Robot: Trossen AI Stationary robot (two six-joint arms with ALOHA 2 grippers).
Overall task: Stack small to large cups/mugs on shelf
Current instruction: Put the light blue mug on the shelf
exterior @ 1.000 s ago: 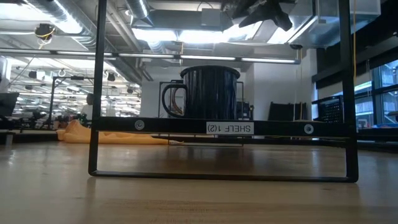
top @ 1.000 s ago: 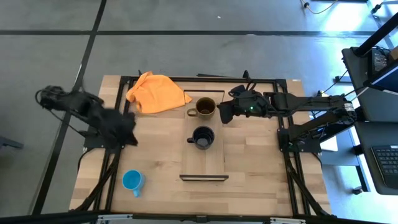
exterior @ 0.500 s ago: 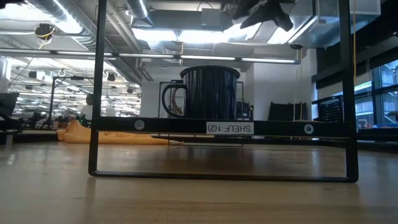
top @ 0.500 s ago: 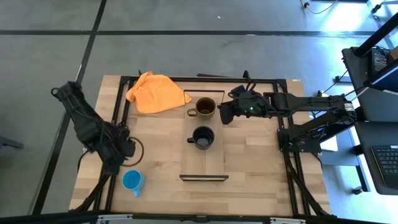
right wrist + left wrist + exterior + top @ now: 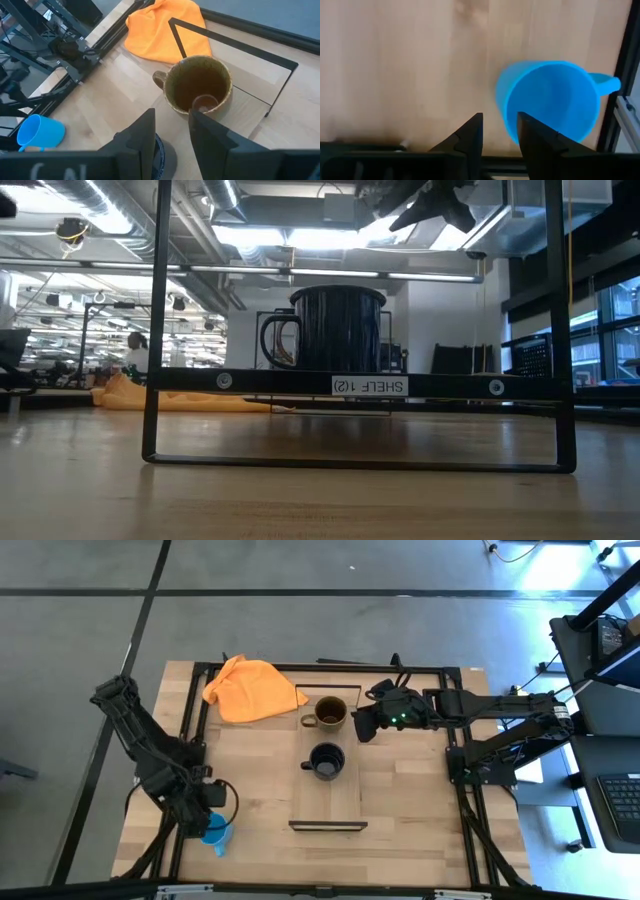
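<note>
The bright blue mug (image 5: pixel 213 832) stands mouth up on the table near its near-left corner, off the shelf (image 5: pixel 340 802). My left gripper (image 5: pixel 204 816) hovers over it, open by a narrow gap. In the left wrist view the fingers (image 5: pixel 499 117) stand just beside the mug's rim (image 5: pixel 550 100). The brown-olive mug (image 5: pixel 331 713) stands on the shelf's far end. The glossy black mug (image 5: pixel 326 761) stands at the shelf's middle. My right gripper (image 5: pixel 360 723), narrowly open, hangs right of the brown-olive mug (image 5: pixel 197 90). In the low view the black mug (image 5: pixel 337 330) hides the brown-olive one.
An orange cloth (image 5: pixel 251 690) lies at the far edge, left of the shelf. Thin dark rails (image 5: pixel 158 330) rise at the shelf's short ends. Black frame bars (image 5: pixel 190 730) run along the table's left and right sides. Bare wood lies on the shelf's near end and on the table to its right.
My left arm has swung from the table's left side toward the near edge and come down over the blue mug. The mugs and my right gripper have stayed where they were.
</note>
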